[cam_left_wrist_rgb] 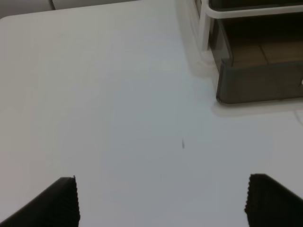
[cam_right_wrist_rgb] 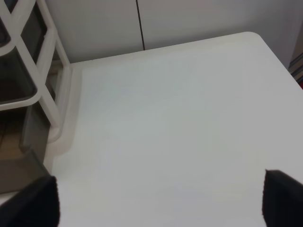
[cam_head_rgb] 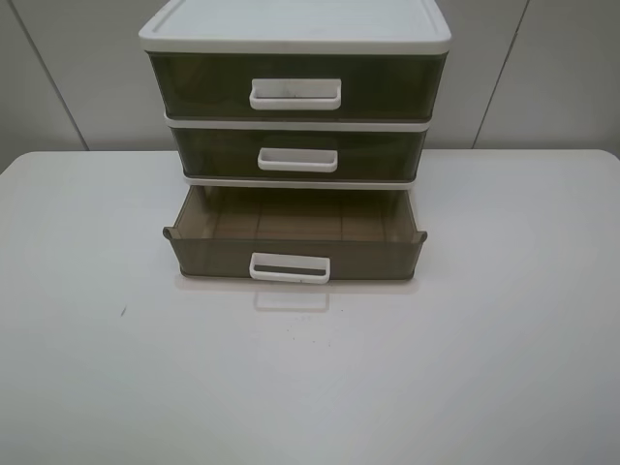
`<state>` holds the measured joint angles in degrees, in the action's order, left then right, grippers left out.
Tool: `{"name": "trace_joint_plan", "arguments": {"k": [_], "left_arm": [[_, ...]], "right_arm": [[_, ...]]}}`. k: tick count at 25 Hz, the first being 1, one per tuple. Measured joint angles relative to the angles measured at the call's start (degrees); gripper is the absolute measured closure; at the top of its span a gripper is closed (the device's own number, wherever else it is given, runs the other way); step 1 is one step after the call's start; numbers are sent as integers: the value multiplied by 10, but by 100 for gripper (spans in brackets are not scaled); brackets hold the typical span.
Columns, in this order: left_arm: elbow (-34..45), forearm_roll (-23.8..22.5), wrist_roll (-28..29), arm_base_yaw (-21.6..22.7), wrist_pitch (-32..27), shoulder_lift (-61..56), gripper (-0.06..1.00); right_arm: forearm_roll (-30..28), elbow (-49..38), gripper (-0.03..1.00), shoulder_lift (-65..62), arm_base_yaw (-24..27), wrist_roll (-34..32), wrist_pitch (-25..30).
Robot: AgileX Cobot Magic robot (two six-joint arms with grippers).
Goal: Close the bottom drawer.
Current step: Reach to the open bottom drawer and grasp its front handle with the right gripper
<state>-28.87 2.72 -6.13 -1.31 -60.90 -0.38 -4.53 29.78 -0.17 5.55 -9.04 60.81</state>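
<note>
The bottom drawer [cam_head_rgb: 295, 242] is pulled out of the white-framed unit [cam_head_rgb: 295, 39] and looks empty inside. Its white loop handle [cam_head_rgb: 290, 268] faces the table's front. Neither gripper shows in the exterior high view. In the left wrist view my left gripper [cam_left_wrist_rgb: 163, 203] is open, its black fingertips [cam_left_wrist_rgb: 59, 203] wide apart over bare table, apart from the drawer's corner [cam_left_wrist_rgb: 260, 80]. In the right wrist view my right gripper [cam_right_wrist_rgb: 156, 203] is open, with the drawer's side [cam_right_wrist_rgb: 14, 170] close beside one fingertip [cam_right_wrist_rgb: 28, 203].
The middle drawer [cam_head_rgb: 298, 152] and the top drawer [cam_head_rgb: 295, 87] are pushed in. The unit stands at the back middle of the white table [cam_head_rgb: 310, 387]. A grey panelled wall [cam_head_rgb: 542, 68] is behind. A small dark speck [cam_head_rgb: 123, 311] lies on the table's left.
</note>
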Motion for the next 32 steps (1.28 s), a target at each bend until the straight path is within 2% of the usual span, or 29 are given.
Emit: {"name": "trace_joint_plan", "arguments": {"k": [32], "left_arm": [[0, 0, 0, 0, 0, 0, 23]], "right_arm": [[0, 0, 23, 0, 0, 0, 0]]}}
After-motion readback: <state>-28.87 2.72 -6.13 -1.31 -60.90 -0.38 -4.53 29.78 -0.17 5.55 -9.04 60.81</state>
